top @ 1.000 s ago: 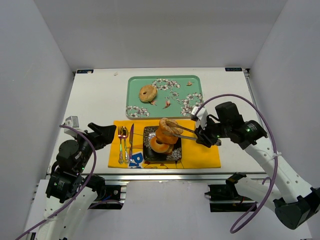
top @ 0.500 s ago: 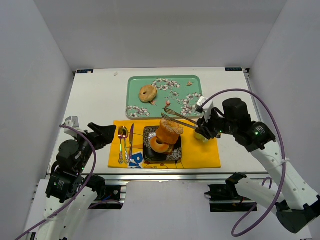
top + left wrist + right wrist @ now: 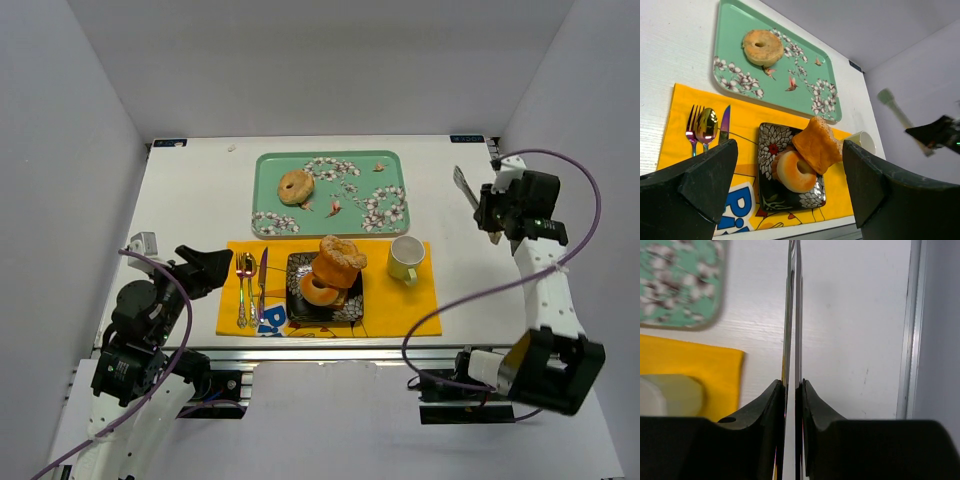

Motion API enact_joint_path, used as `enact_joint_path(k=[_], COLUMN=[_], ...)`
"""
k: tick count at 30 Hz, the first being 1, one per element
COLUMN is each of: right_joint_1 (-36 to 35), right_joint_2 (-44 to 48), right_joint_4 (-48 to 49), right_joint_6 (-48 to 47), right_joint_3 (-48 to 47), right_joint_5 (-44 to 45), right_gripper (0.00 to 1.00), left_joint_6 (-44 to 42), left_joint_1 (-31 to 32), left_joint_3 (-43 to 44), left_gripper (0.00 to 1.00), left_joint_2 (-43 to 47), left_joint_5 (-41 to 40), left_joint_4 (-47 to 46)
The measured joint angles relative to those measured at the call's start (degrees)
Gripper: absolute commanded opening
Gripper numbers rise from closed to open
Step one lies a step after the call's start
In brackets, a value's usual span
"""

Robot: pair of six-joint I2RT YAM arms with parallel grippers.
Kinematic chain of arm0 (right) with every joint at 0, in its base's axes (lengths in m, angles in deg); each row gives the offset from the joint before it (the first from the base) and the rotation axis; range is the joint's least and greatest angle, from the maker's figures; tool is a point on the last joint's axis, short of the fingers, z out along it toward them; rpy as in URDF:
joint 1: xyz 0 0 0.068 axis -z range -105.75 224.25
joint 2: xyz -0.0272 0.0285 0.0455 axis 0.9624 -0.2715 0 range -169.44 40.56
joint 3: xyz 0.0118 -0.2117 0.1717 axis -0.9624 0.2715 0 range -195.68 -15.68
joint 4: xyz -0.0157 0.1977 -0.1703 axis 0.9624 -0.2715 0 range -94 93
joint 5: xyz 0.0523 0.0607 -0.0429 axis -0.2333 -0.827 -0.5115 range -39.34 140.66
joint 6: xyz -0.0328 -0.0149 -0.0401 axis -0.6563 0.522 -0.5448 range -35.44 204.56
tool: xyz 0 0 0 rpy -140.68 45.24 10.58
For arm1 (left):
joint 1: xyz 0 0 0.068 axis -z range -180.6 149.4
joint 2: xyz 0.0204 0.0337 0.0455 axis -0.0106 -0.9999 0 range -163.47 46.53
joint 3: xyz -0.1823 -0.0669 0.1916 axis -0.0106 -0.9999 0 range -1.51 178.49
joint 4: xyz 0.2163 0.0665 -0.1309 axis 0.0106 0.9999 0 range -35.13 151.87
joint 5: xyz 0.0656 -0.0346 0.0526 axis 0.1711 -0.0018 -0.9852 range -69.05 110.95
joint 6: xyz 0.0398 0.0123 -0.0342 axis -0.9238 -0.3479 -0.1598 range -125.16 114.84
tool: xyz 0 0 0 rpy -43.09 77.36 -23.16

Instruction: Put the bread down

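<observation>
Plate (image 3: 352,309) sits centre of the yellow placemat (image 3: 400,310). Two breads are on it: a ring-shaped bread (image 3: 319,290) lying flat, and an upper bread piece (image 3: 341,259) tilted and leaning on the ring's 1 o'clock edge, touching it. A third, the tray bagel (image 3: 296,187), lies on the green tray (image 3: 268,166) at 12 o'clock from the plate.

Right gripper (image 3: 493,212) is out at 2 o'clock from the plate, near the table's right edge and well apart from any bread. In the wrist view its fingers (image 3: 774,407) are clenched on the tongs (image 3: 792,315), with the blades pressed nearly together and nothing between them.

Left gripper (image 3: 207,266) is parked at 9 o'clock, beside the cutlery (image 3: 248,285). Its jaws are spread wide and empty.

Cup (image 3: 404,258) stands on the mat at 3 o'clock from the plate.

My read is that the placing is done, or nearly, for the upper piece.

- **Weight and texture:** I judge the bread light, soft and squashable, with a crust likely to crumb.
- **Stability:** The leaning piece looks precarious, and a nudge could slide it off the ring.
- **Where to grip:** If I re-grip, I'd take it across the thick middle, not the ragged thin edge, and squeeze gently.
- **Tray bagel:** Take it across its outer rim.
</observation>
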Motion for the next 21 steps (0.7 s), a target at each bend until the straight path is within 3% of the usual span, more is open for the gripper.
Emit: enact_joint_path(k=[6, 8, 11, 12, 14, 15, 21], right_joint_1=[6.47, 6.51, 6.51, 6.51, 6.56, 6.64, 7.23], right_joint_2=[-11.04, -13.03, -14.32, -14.67, -15.74, -16.39, -19.50], right_joint_4=[7.28, 8.79, 11.23, 11.98, 12.94, 13.57, 13.25], right_joint_6=[-2.58, -3.34, -3.72, -3.82, -3.80, -3.91, -4.31], right_joint_3=[9.14, 11.19, 12.79, 13.38, 14.43, 15.10, 16.90], right_joint_5=[0.22, 0.13, -0.02, -0.04, 0.00, 0.00, -0.68], right_gripper=[0.21, 0.28, 0.47, 0.58, 0.68, 0.78, 0.88], left_joint_6=[0.00, 0.00, 0.11, 0.17, 0.22, 0.24, 0.20], left_joint_1=[0.00, 0.00, 0.00, 0.00, 0.00, 0.00, 0.00], left_joint_3=[-0.39, -0.74, -1.01, -1.11, -1.49, -1.64, -1.79], left_gripper=[0.94, 0.94, 0.94, 0.94, 0.94, 0.94, 0.94], left_joint_2=[-0.04, -0.15, -0.48, -0.55, -0.63, -0.70, -2.43], left_joint_5=[0.96, 1.11, 1.29, 1.31, 1.31, 1.31, 1.57], left_joint_4=[-2.19, -2.38, -2.58, -2.69, -3.32, -3.56, -4.68])
